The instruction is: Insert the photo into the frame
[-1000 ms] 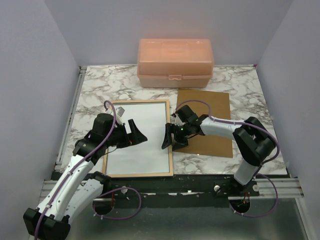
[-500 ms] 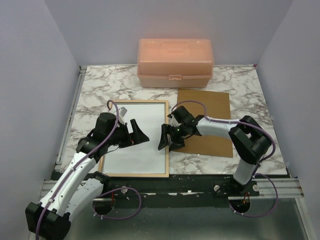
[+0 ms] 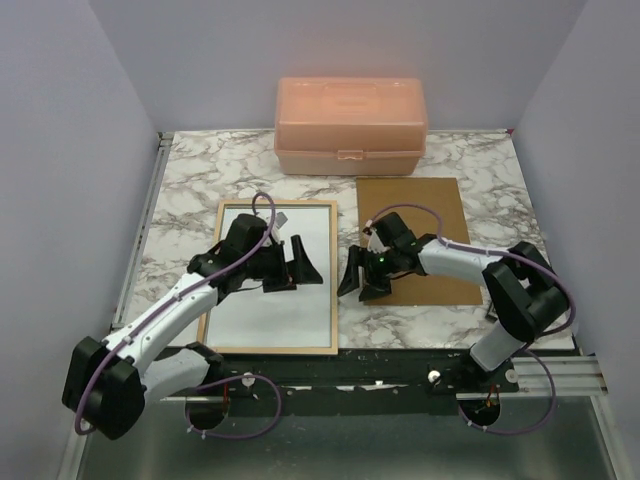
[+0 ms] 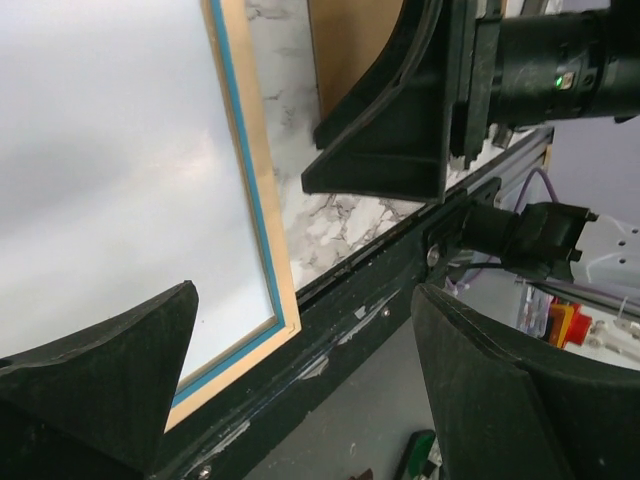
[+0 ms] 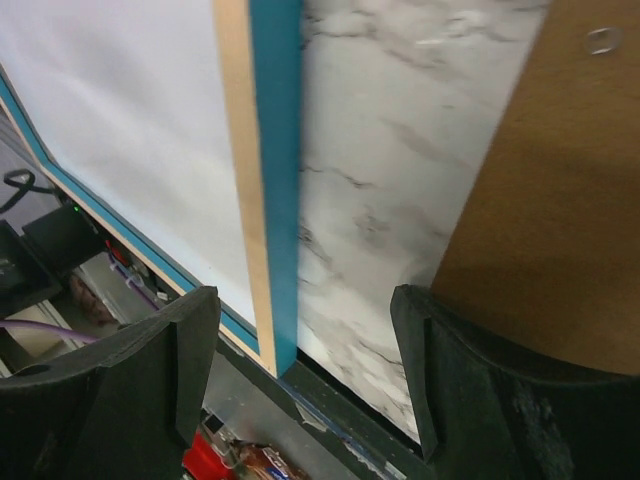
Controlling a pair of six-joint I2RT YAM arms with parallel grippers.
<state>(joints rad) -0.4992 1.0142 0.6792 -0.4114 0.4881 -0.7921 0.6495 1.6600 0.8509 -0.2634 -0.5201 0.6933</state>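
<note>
- One frame (image 3: pixel 270 349) is laid flat on the left half of the marble bench (image 3: pixel 190 170), with its light wood rim turned up and a blue inner edge seen in the wrist views.
- One photo (image 3: pixel 262 322) is seen inside that rim as a plain white sheet that fills the opening.
- Two grippers are counted. The left gripper (image 3: pixel 308 265) is held over the right part of the photo, with its fingers (image 4: pixel 100 385) spread wide and nothing gripped or touched.
- One peach plastic box (image 3: pixel 350 120) is set at the back edge, lid closed.
- The right gripper (image 3: pixel 355 282) is held over the bare marble strip just beside the frame's right rim. Its fingers (image 5: pixel 110 390) are parted and nothing is held.
- One brown board (image 3: pixel 420 215) is laid flat to the right, apart from the frame.
</note>
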